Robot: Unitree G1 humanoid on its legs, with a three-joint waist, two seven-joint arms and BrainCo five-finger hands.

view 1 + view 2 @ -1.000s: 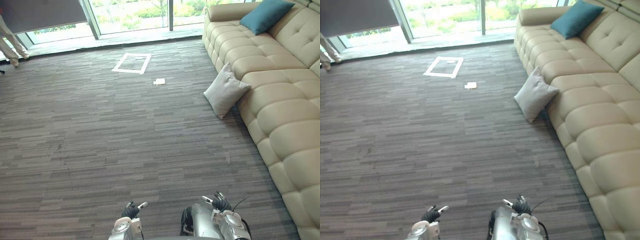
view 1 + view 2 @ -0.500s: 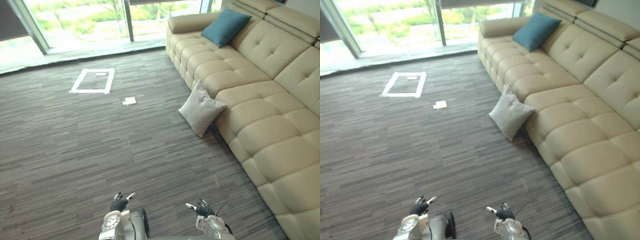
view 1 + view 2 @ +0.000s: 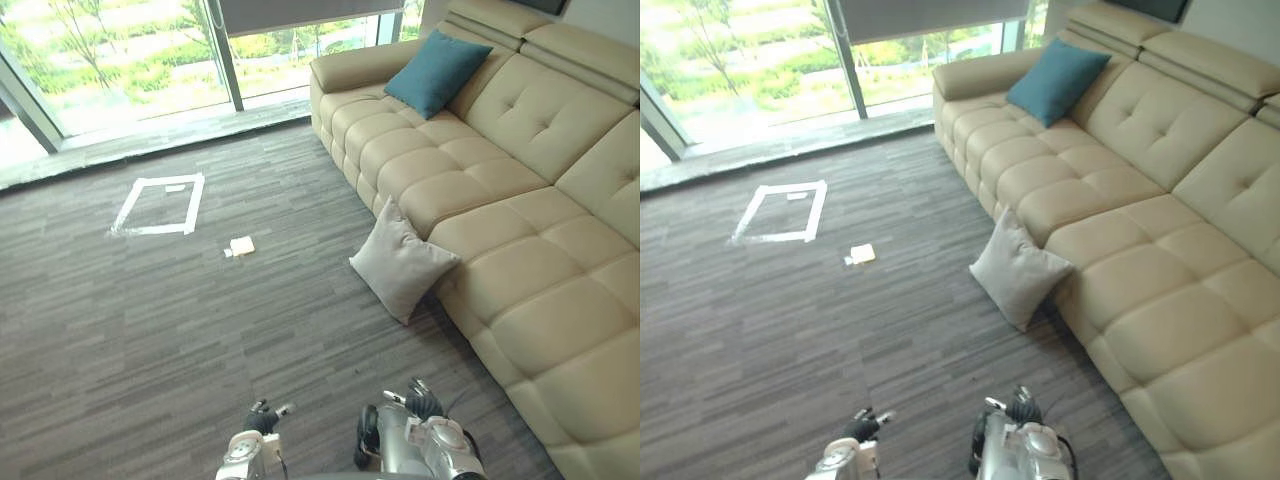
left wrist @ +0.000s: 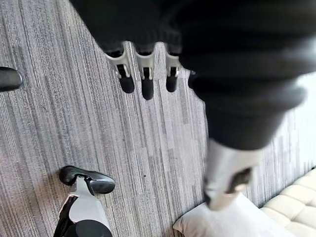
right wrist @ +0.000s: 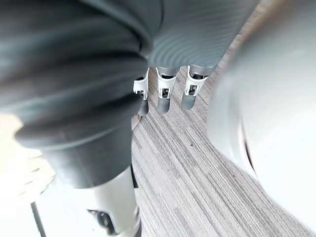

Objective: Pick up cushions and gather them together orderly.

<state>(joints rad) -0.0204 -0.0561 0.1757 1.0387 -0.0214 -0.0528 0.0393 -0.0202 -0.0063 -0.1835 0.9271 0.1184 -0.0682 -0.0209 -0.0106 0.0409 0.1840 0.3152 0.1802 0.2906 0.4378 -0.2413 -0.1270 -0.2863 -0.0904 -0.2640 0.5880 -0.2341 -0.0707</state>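
I am holding my left hand (image 3: 262,418) low in front of me, above the carpet (image 3: 150,330). Its fingers (image 4: 143,81) are hanging straight and relaxed with the thumb (image 4: 226,180) apart from them, and they are gripping nothing. My right hand (image 3: 424,403) is hanging just beside it, nearer the sofa (image 3: 520,210). Its fingers (image 5: 164,95) are likewise loose and spread from the thumb (image 5: 114,205), with only carpet beyond them.

Ahead of my right hand, well apart from it, the grey cushion (image 3: 402,265) is standing tilted on the carpet, one edge leaning against the front of the sofa. My left wrist view is catching a corner of it next to the sofa's base.

Further along the sofa, the teal cushion (image 3: 437,72) is leaning against the backrest near the armrest, well apart from the grey one.

Out on the open carpet to my left, a white tape rectangle (image 3: 158,205) is lying near the window (image 3: 130,50), and a small pale object (image 3: 240,246) is lying between it and the grey cushion.
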